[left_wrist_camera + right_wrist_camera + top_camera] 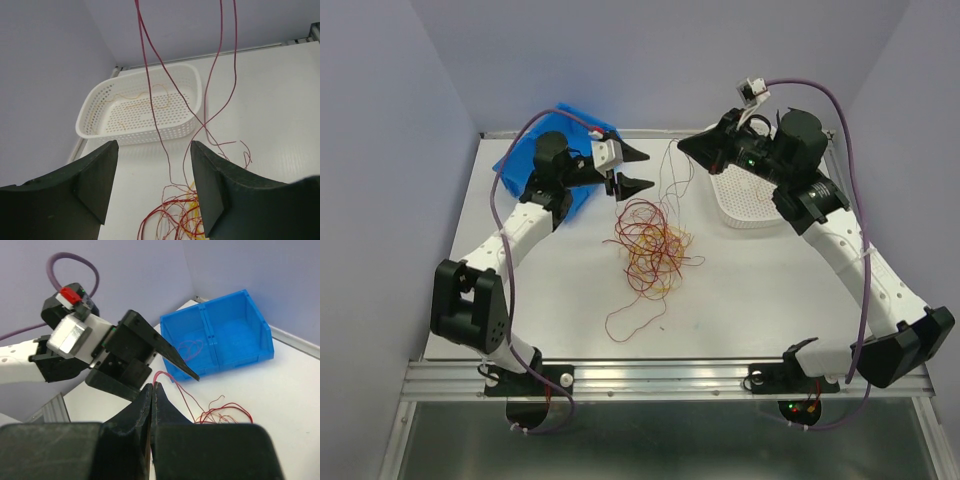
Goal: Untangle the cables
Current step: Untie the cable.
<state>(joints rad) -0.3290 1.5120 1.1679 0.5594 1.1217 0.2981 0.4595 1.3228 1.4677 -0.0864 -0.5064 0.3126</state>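
The cables [650, 245] lie as a loose heap near the middle of the tabletop [760, 290], between my two arms. They are hair-thin wires, dark red and yellow-orange mixed, curled into many overlapping loops, with the yellow-orange ones thickest in the core of the heap. One dark red loop [632, 320] trails out of the heap toward the near edge, and a few ends stray to the right. My right jaws are pressed fully together above the far side of the heap, and a dark red wire comes out at their tip. From there a few dark red strands [155, 100] hang down in long, slack curves to the heap, so part of the bundle is lifted off the tabletop while most of it rests flat. My left jaws stand wide apart and hold nothing. They hover just left of those hanging strands, pointing toward my right jaws and not touching any wire that I can see. In the left wrist view the strands drop through the gap between my two black fingers [95, 180], but farther off, in front of the white perforated basket [100, 125]. That basket sits at the far right of the tabletop, partly under my right arm [840, 240], with a few thin yellow-orange wires lying on its floor. The blue bin [235, 335] stands at the far left behind my left arm [525, 220], with a faint reddish curl of wire inside one compartment.
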